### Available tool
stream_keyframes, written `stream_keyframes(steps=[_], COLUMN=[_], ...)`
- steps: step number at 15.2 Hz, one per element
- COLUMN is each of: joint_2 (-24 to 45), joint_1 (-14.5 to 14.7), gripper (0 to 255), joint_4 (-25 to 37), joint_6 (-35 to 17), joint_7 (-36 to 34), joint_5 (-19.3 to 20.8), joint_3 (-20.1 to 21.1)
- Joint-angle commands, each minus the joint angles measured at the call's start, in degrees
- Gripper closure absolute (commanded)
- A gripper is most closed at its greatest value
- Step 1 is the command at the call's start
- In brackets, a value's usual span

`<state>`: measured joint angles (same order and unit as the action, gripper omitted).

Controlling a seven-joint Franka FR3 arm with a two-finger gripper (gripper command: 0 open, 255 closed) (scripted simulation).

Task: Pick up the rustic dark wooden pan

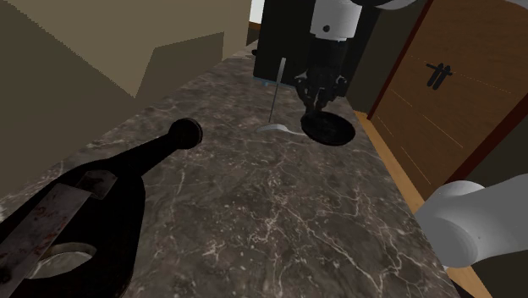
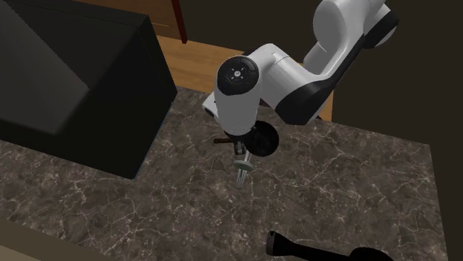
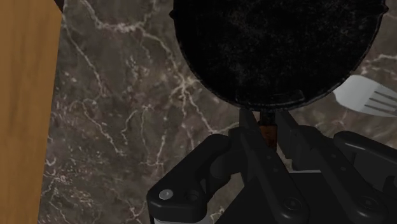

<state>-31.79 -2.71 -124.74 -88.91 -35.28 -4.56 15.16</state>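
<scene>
Dark, white-veined marble forms the desk (image 1: 254, 212) on which a small round black pan (image 1: 328, 129) is seen lying flat. It sits near the edge that faces a wooden door (image 1: 457, 93), not far from a black box (image 2: 67, 81). The black fingers (image 3: 249, 133) are pictured closed against the short brown handle (image 3: 268, 132), which is clasped between them close to where it joins the bowl. The pan appears not yet raised from the stone. A pale spatula (image 3: 369, 100) is shown just beside the pan's rim, on the side away from the wooden floor (image 3: 25, 108). A larger black utensil (image 1: 101, 203) lies well apart at the shoulder view's lower left. The lift is judged best made straight up and slowly. With the grip taken on the stubby handle alone, the heavier bowl is likely to droop or twist unless firm pressure is applied. The spatula should be left undisturbed, and the pan held level until it is clear of the desk.
</scene>
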Motion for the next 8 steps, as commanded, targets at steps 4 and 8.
stream_keyframes(steps=[4,8], joint_2=[0.82,1.68], joint_1=[-0.21,-0.39], gripper=[255,255], joint_4=[4.52,8.33], joint_6=[3.73,6.68], joint_7=[0.02,0.00], joint_5=[0.31,0.57], joint_3=[-0.24,-0.38])
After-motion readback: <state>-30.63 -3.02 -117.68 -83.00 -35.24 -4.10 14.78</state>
